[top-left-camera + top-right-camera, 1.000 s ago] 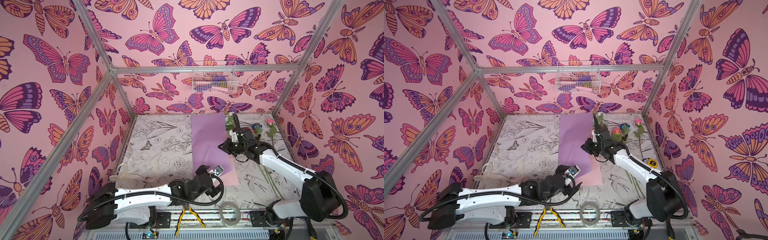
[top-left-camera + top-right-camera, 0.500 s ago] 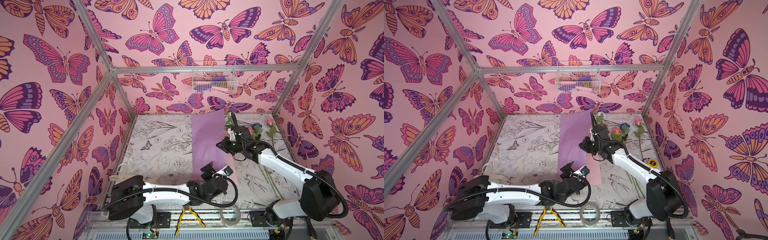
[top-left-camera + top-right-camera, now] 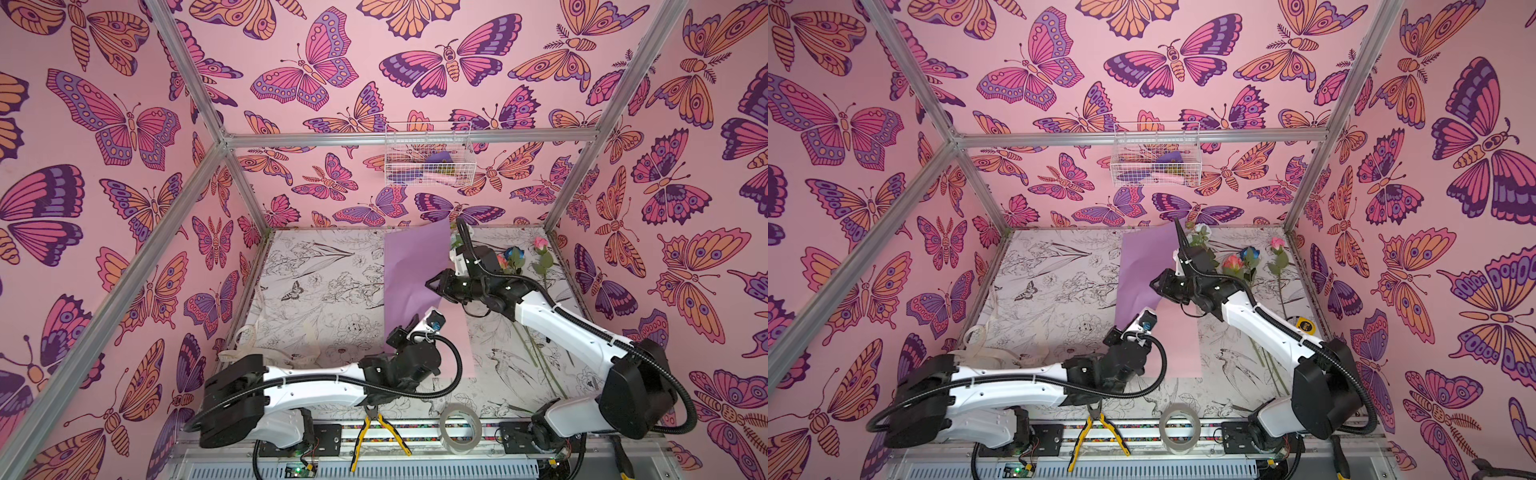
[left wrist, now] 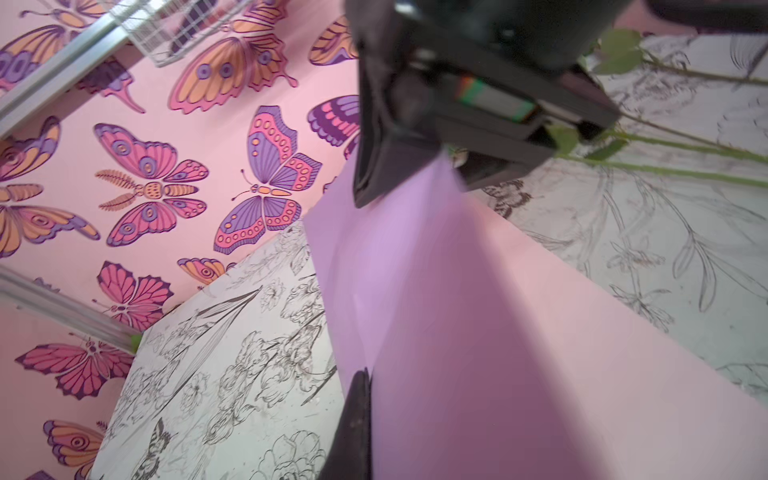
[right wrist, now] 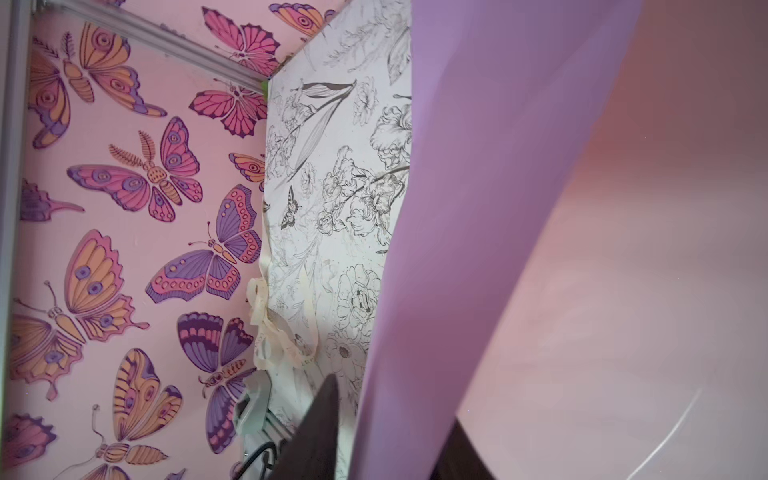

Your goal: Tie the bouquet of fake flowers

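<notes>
The bouquet's paper (image 3: 411,274) (image 3: 1144,270), lilac with a pink inner face (image 3: 455,336), lies mid-table with its left part curled up and over. My left gripper (image 3: 409,326) (image 3: 1125,328) (image 4: 368,382) is shut on the near edge of the raised lilac flap. My right gripper (image 3: 430,284) (image 3: 1154,284) (image 5: 395,407) stands open astride the flap farther back, one finger (image 5: 328,399) clear of the paper. The fake flowers lie loose at the right: white (image 3: 1200,230), coral (image 3: 1232,262), blue (image 3: 1250,253) and pink (image 3: 1277,243). The cream ribbon (image 3: 249,349) (image 5: 270,328) lies front left.
A tape roll (image 3: 459,428) and yellow-handled pliers (image 3: 376,428) lie on the front rail. A white wire basket (image 3: 428,160) hangs on the back wall. A yellow tape measure (image 3: 1304,325) sits beside the right arm. The flower stems (image 3: 536,353) run under the right arm.
My left gripper has reached in from the front and shut on the paper's near edge. My right gripper's jaws, shut on the paper before, have parted. The flap stands higher.
</notes>
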